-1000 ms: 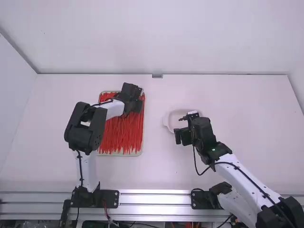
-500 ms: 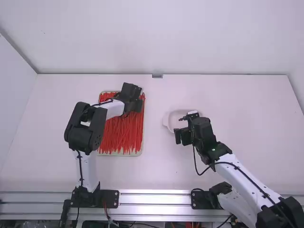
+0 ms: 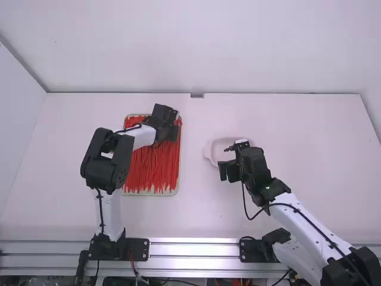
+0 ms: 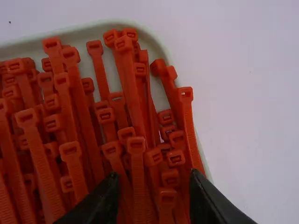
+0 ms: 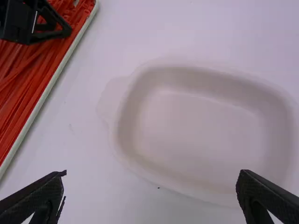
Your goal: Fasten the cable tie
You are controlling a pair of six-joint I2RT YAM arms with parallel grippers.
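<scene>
Closely, left wrist view: cable-tie heads [image 4: 136,143] between parted fingers [image 4: 100,201].

left gripper [image 3: 169,126] over red cable ties [image 3: 156,168], right gripper [image 3: 233,161] beside white dish [image 3: 212,149]

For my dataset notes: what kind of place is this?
Probably a robotics lab bench: white-and-black robot arms on an aluminium rail, a plain white table, a tray of red plastic cable ties.
</scene>
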